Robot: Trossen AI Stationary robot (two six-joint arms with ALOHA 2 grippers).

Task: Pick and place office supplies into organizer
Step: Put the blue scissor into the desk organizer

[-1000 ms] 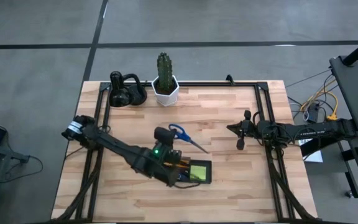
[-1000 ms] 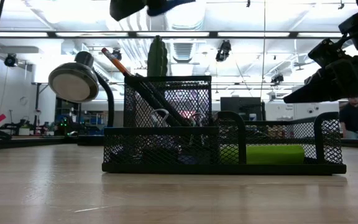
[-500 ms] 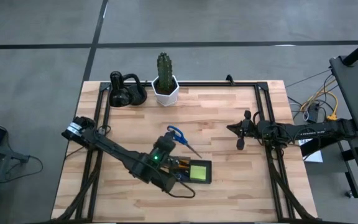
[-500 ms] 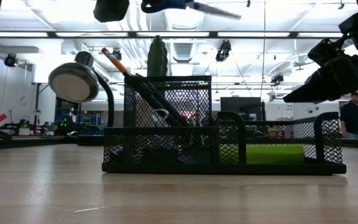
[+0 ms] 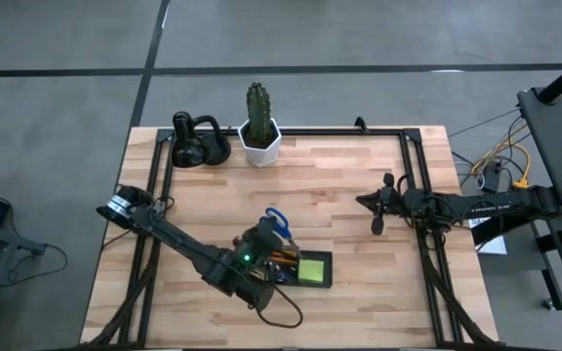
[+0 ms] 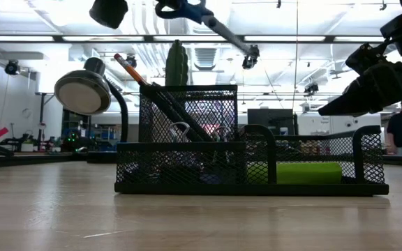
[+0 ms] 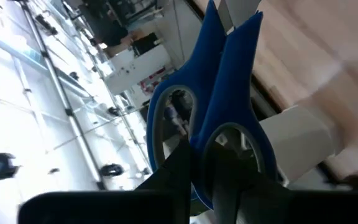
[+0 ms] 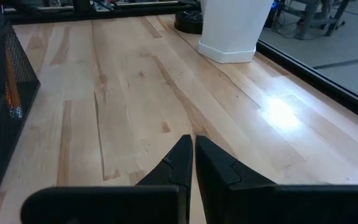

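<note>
My left gripper (image 5: pixel 264 234) is shut on the blue-handled scissors (image 5: pixel 278 222), high above the black mesh organizer (image 5: pixel 301 268). In the low view the scissors (image 6: pixel 201 14) slant, blades pointing down toward the organizer (image 6: pixel 250 164). The organizer holds an orange pencil (image 6: pixel 128 70), dark pens and a lime-green sticky-note pad (image 5: pixel 311 269). My right gripper (image 5: pixel 376 224) is shut on nothing and hangs over the table's right side. My left gripper pinches the scissors between its two fingers (image 7: pixel 179 171) at the blue handles, where the two loops meet (image 7: pixel 199 134). The scissors are lifted clear, with the handles at the fingers. The closed blades (image 6: pixel 229 35) slant down away from them.
A white hexagonal cactus pot (image 5: pixel 260 141) and a black rounded desk gadget (image 5: pixel 195 144) stand at the table's far edge. Black frame rails (image 5: pixel 413 185) run along the left and right sides. Bare wood lies between the organizer and my right gripper.
My left gripper has moved a little toward the table's near edge and down, and has rolled about its own axis. The scissors have turned with it: the blades, level before, now slant down toward the organizer.
</note>
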